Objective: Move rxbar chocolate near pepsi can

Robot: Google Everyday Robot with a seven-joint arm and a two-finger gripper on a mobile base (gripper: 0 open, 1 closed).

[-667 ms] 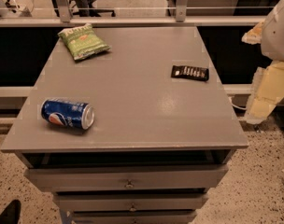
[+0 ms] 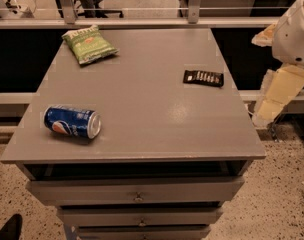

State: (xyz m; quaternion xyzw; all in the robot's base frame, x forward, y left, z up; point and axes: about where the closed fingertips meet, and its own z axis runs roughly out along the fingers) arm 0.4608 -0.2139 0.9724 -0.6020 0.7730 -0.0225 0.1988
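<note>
The rxbar chocolate [image 2: 203, 78], a small flat black wrapper with white lettering, lies on the grey cabinet top [image 2: 142, 99] near its right edge. The pepsi can [image 2: 72, 122], blue with the round logo, lies on its side at the front left of the top, its silver end pointing right. The two are far apart. My gripper is in view; the white arm housing [image 2: 294, 31] and the open cream fingers show beyond the cabinet's right side, clear of both things.
A green chip bag [image 2: 88, 44] lies at the back left of the top. Drawers [image 2: 137, 191] sit below the front edge. A railing [image 2: 142, 21] runs behind the cabinet. Speckled floor [image 2: 272, 194] lies to the right.
</note>
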